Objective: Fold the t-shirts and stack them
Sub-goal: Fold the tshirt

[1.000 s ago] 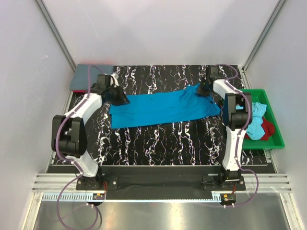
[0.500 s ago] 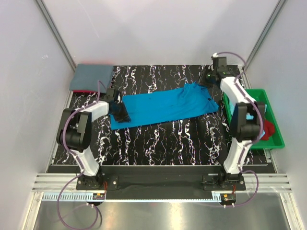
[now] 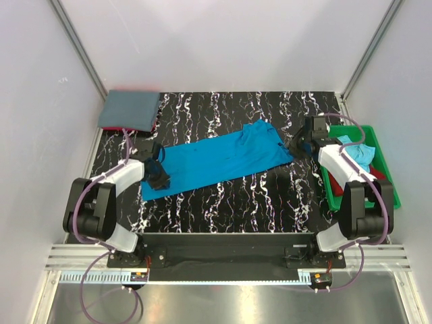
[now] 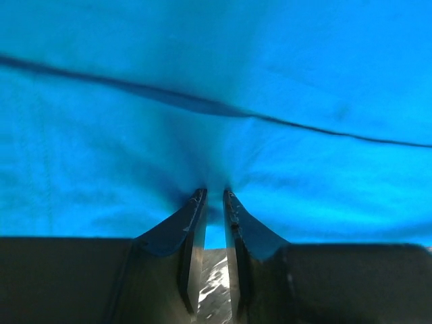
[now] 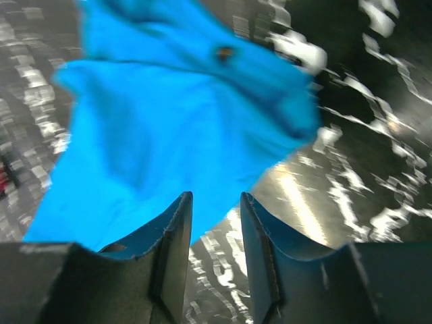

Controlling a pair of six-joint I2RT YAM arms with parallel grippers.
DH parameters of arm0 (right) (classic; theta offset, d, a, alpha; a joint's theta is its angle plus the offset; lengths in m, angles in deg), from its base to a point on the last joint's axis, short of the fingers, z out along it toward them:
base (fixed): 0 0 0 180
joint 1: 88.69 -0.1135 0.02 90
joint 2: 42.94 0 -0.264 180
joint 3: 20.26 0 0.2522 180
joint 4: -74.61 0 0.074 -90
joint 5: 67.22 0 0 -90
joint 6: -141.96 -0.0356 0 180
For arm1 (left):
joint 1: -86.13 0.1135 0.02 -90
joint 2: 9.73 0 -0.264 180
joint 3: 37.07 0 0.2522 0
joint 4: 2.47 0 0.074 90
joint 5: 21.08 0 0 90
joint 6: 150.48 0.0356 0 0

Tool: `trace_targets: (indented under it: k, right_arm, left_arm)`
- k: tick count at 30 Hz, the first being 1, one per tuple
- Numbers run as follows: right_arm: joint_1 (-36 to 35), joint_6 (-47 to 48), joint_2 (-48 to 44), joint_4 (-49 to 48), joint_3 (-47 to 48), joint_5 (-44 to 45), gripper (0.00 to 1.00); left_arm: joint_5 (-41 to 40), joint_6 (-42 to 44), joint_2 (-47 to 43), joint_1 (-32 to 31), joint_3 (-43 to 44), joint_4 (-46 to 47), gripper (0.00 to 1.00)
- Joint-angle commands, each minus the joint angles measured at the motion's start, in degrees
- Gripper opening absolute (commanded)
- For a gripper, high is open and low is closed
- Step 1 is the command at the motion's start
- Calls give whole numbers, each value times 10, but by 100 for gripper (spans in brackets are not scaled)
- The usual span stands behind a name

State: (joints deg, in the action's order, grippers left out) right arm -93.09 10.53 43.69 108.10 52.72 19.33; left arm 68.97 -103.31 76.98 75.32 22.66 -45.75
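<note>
Left jaws slightly open over turquoise t-shirt (image 4: 270, 67), wrist-view only

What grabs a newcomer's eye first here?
A turquoise t-shirt lies stretched across the black marbled table, the left gripper slightly open over one end. The right gripper stands open at the other end, beside a green tray of shirts. A folded grey shirt sits in the far left corner.

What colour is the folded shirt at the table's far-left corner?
The folded shirt is slate grey-blue; top external view.

Bright even light; right-wrist motion blur
</note>
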Motion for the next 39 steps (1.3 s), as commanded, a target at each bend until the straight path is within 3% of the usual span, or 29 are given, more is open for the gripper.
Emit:
trace_targets:
  k: [1,7,15,21,22,26,30,34,39]
  right_arm:
    - [-2,-34,-21,-31,-21,65,41]
    - [-3,-63,-15,-85,-81,74,43]
    - [-3,-56,79,-108,-65,89,40]
    - [-1,-30,114,-110,-46,140,27]
    - [-2,-26,128,-110,-39,147,19]
    - [3,10,180,-100,28,154,0]
    - [19,49,232,-84,100,156,0]
    - [40,75,298,-73,188,128,0]
    - [62,123,387,0,372,114,1]
  left_arm:
    - [-43,-49,-59,-4,-28,-42,22]
    - [-71,-87,-165,-13,1,-67,24]
    - [-71,-26,-165,-16,96,-66,27]
    - [-84,9,-163,-18,133,-59,29]
    - [-85,13,-161,-18,136,-57,29]
    - [-80,39,-142,-18,149,-42,33]
    - [-46,82,-122,-18,152,-15,40]
    - [-4,130,-103,-19,162,7,40]
    - [74,170,-55,-18,181,17,38]
